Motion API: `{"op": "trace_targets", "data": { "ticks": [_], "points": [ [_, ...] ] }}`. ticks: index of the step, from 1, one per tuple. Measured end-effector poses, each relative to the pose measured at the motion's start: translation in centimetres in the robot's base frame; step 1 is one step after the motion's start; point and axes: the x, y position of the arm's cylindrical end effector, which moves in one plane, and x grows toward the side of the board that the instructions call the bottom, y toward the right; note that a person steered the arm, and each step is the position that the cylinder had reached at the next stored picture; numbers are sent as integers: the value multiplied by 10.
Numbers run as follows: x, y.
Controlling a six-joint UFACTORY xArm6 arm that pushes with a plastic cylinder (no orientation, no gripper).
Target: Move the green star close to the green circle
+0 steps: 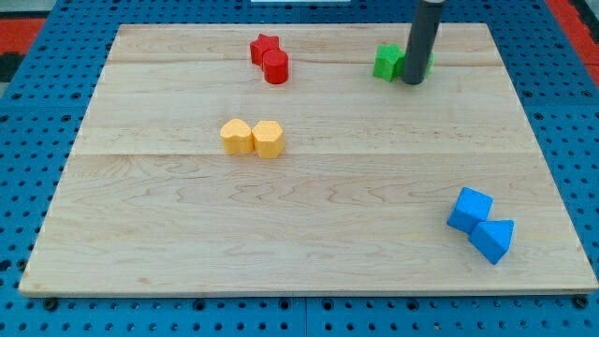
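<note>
A green star block [387,62] lies near the view's top right on the wooden board [309,234]. Right beside it on the view's right, a second green block [427,62], likely the circle, is mostly hidden behind my dark rod. My tip [414,82] rests on the board in front of the second green block, touching or almost touching both green blocks, at their lower edge.
A red star [264,47] and a red cylinder [275,67] sit together at the top centre. Two yellow blocks [238,137] [268,139] sit side by side left of centre. Two blue blocks [469,209] [492,239] sit at the bottom right.
</note>
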Motion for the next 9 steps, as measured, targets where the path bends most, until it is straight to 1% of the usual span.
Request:
{"op": "trace_targets", "data": {
  "ticks": [1, 2, 3, 4, 5, 8, 9],
  "points": [
    [-8, 13],
    [-42, 16],
    [-23, 16],
    [38, -4],
    [26, -58],
    [-16, -23],
    [-7, -36]
  ]
}}
